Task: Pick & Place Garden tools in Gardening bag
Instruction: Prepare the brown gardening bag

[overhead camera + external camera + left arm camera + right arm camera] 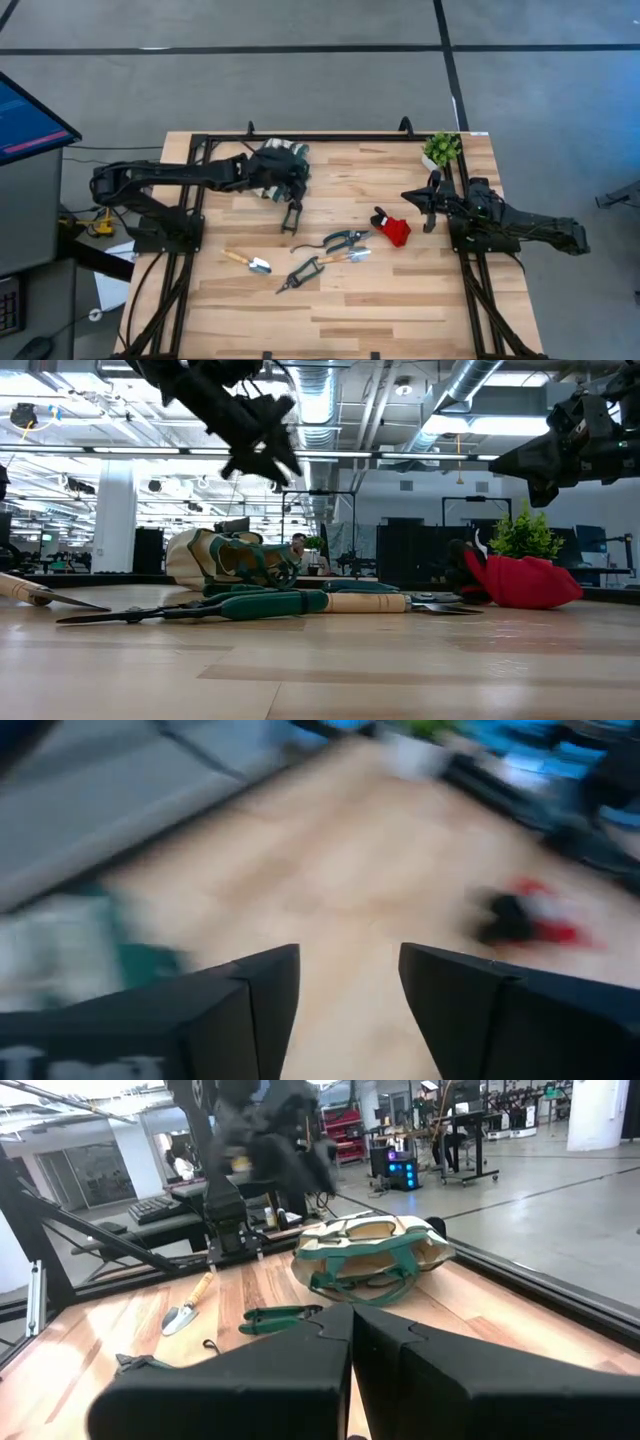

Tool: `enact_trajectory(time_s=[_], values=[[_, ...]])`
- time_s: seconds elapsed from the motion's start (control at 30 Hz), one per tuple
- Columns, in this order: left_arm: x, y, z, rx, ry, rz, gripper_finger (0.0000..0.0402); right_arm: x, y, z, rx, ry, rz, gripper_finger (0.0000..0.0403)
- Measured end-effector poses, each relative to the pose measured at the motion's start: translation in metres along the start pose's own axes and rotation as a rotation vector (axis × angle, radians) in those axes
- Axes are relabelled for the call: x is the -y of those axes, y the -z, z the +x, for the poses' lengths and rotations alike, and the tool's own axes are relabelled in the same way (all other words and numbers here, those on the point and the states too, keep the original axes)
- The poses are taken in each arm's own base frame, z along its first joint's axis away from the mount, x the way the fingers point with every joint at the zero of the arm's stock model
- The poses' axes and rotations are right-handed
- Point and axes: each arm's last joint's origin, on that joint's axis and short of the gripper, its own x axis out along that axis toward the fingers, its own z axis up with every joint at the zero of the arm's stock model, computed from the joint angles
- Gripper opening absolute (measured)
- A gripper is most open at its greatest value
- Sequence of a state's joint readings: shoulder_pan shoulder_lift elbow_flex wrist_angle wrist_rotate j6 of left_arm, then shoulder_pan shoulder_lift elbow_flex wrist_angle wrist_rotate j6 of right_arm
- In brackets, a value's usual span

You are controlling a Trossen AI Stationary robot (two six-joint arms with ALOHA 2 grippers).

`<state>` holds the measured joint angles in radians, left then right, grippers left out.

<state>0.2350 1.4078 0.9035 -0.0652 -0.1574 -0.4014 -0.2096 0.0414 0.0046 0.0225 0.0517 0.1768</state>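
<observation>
Found bag (282, 166) slumped at 11 o'clock on table (400, 310); could not make out its mouth or any contents. Counted six tools outside it, around table centre: trowel (250, 262) at 7 o'clock, clippers (298, 275) at 6 o'clock, pruners (345, 240), wood-handled tool (347, 257), red-and-black piece (392, 230) at 3 o'clock, green-handled tool just below bag. Judged tools light and stiff, with slippery metal ends; recommended gripping across handle, near balance point. Judged bag soft and liable to collapse or slide; expected mouth to need holding open. Noted left gripper (292, 218) released and empty, hanging above table just at 5 o'clock of bag. Noted right gripper (430, 203) clenched on nothing, waiting near 2 o'clock edge beside plant (441, 150).
</observation>
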Motion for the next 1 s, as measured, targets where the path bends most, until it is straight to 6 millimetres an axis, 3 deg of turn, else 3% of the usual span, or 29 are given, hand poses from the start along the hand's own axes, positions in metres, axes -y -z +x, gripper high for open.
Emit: enact_trajectory(time_s=[0.13, 0.27, 0.47, 0.7, 0.83, 1.0], values=[[0.003, 0.014, 0.026, -0.064, 0.040, -0.037, 0.0155, 0.000, 0.000, 0.000, 0.000, 0.000, 0.000, 0.0000], [-0.008, 0.026, 0.046, -0.133, -0.015, -0.095, 0.0152, 0.000, 0.000, 0.000, 0.000, -0.001, 0.000, 0.0000], [-0.024, 0.026, 0.052, -0.146, -0.075, -0.177, 0.0152, 0.000, 0.000, 0.000, -0.001, -0.002, 0.008, 0.0000], [-0.014, 0.030, 0.051, -0.161, -0.049, -0.147, 0.0138, 0.000, 0.000, 0.000, -0.001, -0.002, 0.008, 0.0000], [0.000, 0.015, 0.046, -0.182, -0.044, -0.058, 0.0114, 0.000, 0.000, 0.000, -0.001, -0.002, 0.008, 0.0000], [0.011, -0.014, 0.030, -0.254, -0.202, 0.042, 0.0076, 0.000, 0.000, 0.000, -0.001, -0.002, 0.008, 0.0000]])
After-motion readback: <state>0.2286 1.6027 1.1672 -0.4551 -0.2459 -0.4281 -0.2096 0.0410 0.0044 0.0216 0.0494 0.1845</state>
